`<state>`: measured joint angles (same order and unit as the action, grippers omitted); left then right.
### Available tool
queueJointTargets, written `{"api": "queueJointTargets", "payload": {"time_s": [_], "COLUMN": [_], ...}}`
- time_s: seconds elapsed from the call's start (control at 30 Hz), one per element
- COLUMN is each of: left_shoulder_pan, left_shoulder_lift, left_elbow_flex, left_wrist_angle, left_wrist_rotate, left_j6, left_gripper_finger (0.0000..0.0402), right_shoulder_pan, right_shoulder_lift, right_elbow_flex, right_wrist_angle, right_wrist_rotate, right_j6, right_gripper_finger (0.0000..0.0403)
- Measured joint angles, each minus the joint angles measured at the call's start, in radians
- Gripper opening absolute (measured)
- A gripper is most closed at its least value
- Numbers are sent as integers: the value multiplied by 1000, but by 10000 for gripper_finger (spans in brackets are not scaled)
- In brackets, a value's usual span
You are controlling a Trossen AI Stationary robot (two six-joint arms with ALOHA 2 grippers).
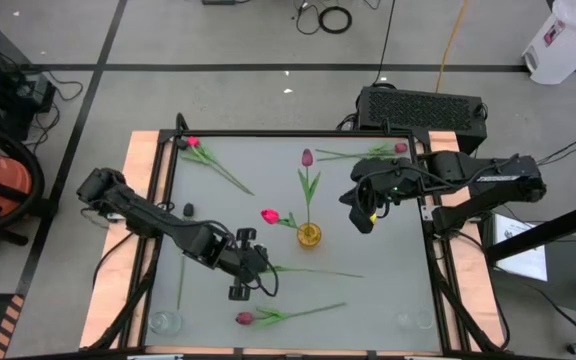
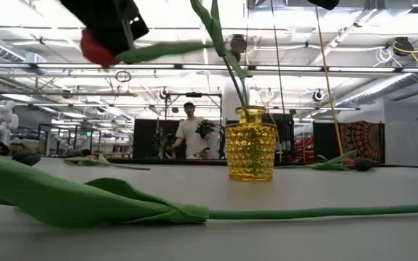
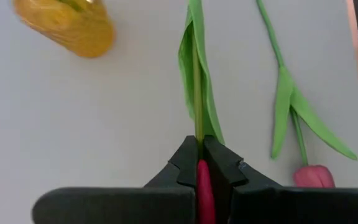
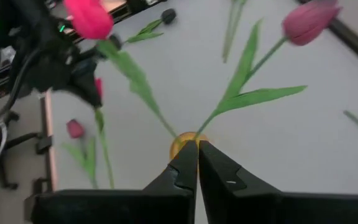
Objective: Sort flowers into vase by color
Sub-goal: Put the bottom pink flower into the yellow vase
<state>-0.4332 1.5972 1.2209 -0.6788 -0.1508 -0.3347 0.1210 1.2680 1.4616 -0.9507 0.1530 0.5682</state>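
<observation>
Pale grey tabletop (image 1: 368,290) framed in light wood, in a large workshop with cables on the floor. Near centre, a small yellow dimpled glass vase (image 1: 309,235), upright, holding two tulips: a mauve-headed one (image 1: 307,157) leaning toward 12 o'clock and a bright pink-headed one (image 1: 269,215) leaning toward 9 o'clock.

Left gripper (image 1: 240,262) at 8 o'clock from the vase, clamped tight on a red-headed tulip (image 3: 197,112) just below its head, green stem and leaf running out toward 3 o'clock.

Right gripper (image 1: 363,215) just beside the vase at 2 o'clock, poised above it, fingers pressed together, holding nothing.

Loose on the tabletop: a pink tulip (image 1: 192,143) at 10 o'clock in the far corner, another pink one (image 1: 399,148) at 1 o'clock, and a dusky pink one (image 1: 245,318) at 7 o'clock near the front edge.
</observation>
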Motion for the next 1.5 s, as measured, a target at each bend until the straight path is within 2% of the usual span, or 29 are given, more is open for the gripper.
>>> {"api": "queueJointTargets", "payload": {"time_s": [0.33, 0.8, 1.2, 1.5], "left_shoulder_pan": [42, 41, 41, 48], "left_shoulder_lift": [-65, -96, -96, -96], "left_elbow_flex": [0, 0, 3, 51], "left_wrist_angle": [-21, -21, -20, -17], "left_wrist_rotate": [-20, -37, -37, -48], "left_j6": [2, 27, 44, 89], "left_gripper_finger": [10, 10, 10, 10], "right_shoulder_pan": [85, 177, 175, 167], "right_shoulder_lift": [71, 155, 245, 268], "right_elbow_flex": [0, 0, 0, 0], "right_wrist_angle": [15, 32, 97, 171], "right_wrist_rotate": [-109, -108, -132, -129], "right_j6": [30, 49, 41, 31], "right_gripper_finger": [65, 125, 132, 132]}}
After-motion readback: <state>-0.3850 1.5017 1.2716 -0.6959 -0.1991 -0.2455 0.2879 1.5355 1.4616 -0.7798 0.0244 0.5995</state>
